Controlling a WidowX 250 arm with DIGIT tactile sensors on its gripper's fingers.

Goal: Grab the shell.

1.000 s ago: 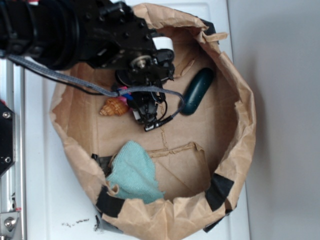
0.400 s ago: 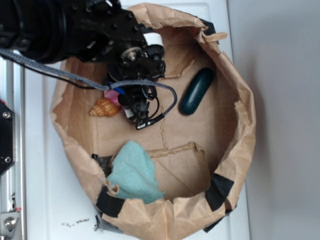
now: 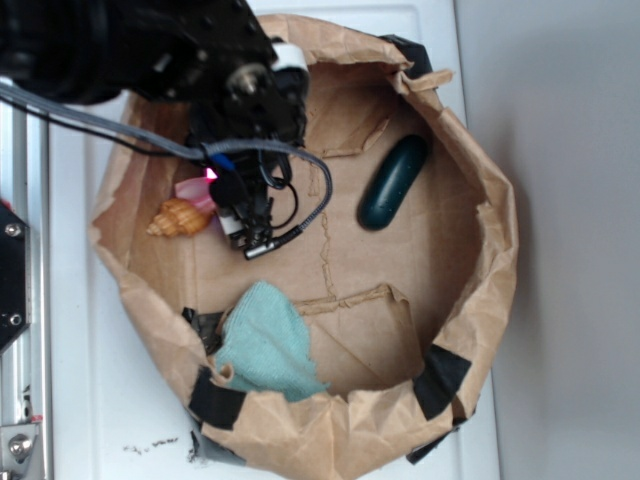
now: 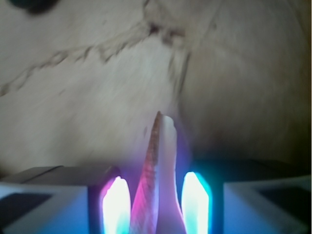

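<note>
- Claw (image 4: 156, 202): in the wrist view the two glowing fingertips (image 4: 116, 204) stand on either side of the shell (image 4: 158, 170), pinching it; the shell's pale lip and long pointed tail project forward from between them
- Shell, exterior view (image 3: 180, 217): the orange-tan ribbed spiral end protrudes to the left of the black arm (image 3: 150, 50), near the left wall of the paper bag (image 3: 495, 240); its pink lip end sits under the claw body, lit by a small red-pink light
- Whether the shell rests on the bag floor or is lifted clear of it cannot be told from either view
- Arm: the black assembly enters from the upper left corner and reaches down into the bag; a grey braided cable (image 3: 310, 195) loops off it toward the right and curls back under the claw
- Paper bag: brown, with crumpled rolled-down walls and black tape patches on the rim; it stands on the white worktop (image 3: 110, 420)
- Dark green capsule (image 3: 393, 182): glossy oval body, lying tilted on the bag floor in the upper right part, well apart from the claw
- Teal cloth (image 3: 265, 345): bunched against the lower left wall of the bag, below the claw and apart from it
- Wrist view background: creased brown paper floor, blurred; a dark shape at the top left edge is too blurred to identify
</note>
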